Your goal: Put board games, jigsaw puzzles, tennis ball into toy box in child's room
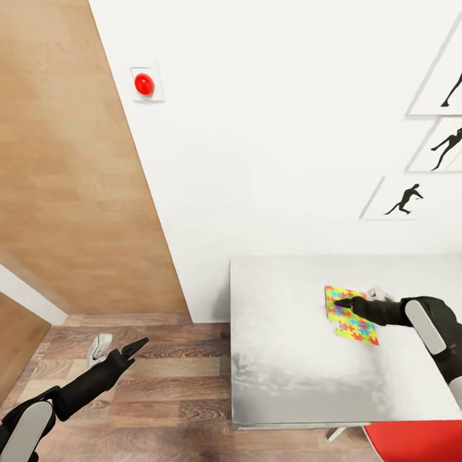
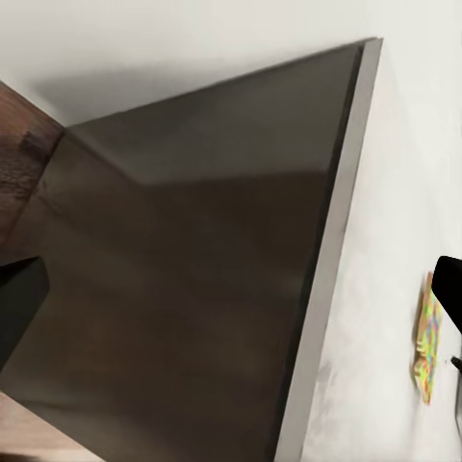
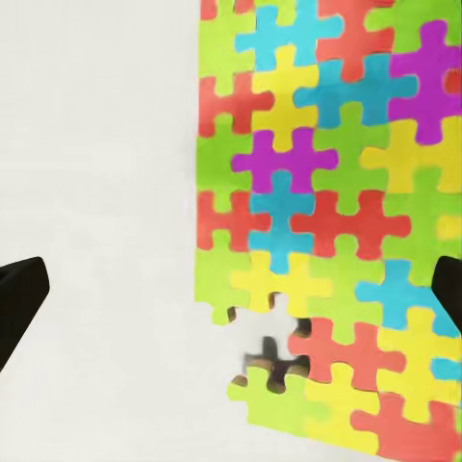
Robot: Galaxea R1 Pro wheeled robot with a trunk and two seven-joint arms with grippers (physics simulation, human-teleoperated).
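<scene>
Head view puts our right hand (image 1: 342, 301) low over the table (image 1: 282, 359), its dark fingertips reaching across the near edge of the jigsaw puzzle (image 1: 353, 321). That puzzle is a flat, bright sheet of interlocking pieces lying on the pale grey top, directly under and just ahead of the right hand. Its long axis runs slantwise to the table's edges, and we judge it lies more across the line of the right forearm than along it.

From the right wrist, the jigsaw puzzle (image 3: 327, 221) sits off-centre between the two fingertips (image 3: 19, 298): one tip stands over bare table well clear of the sheet, the other over the puzzle's far side. So the right hand is spread wide and holds nothing. A few pieces near the sheet's close corner look loose or missing, with gaps showing through.

Our left hand (image 1: 131, 350) hangs out over the wood floor (image 1: 160, 385), well away from the table and to the side of it; whether it is spread or closed we cannot tell. In the left wrist view the puzzle (image 2: 430, 337) is a thin coloured sliver far beyond the table's grey side panel (image 2: 192, 269).

The right hand is plainly the nearer one. We judge the coming move turns on shifting it sideways toward the sheet so both fingertips bracket an edge, since so thin a sheet offers little to pinch from above.
</scene>
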